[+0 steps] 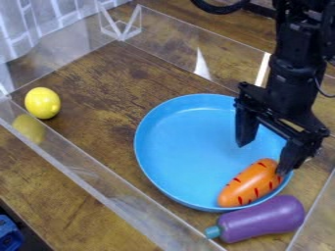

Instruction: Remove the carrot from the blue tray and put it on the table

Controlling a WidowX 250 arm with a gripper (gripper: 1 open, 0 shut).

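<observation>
The orange carrot [252,182] lies inside the blue tray [183,147], against its near right rim, with its leafy end pointing up and right behind a finger. My gripper [272,145] hangs straight down just above the carrot's upper end, jaws open, nothing between them. One black finger [244,125] stands over the tray's middle right; the other finger [297,155] is at the tray's right rim, by the carrot's top. The dark wooden table [118,93] lies all around the tray.
A purple eggplant [258,221] lies on the table right below the carrot, just outside the tray. A yellow lemon [42,102] sits at the far left. Clear acrylic walls [78,167] edge the table along the front and back.
</observation>
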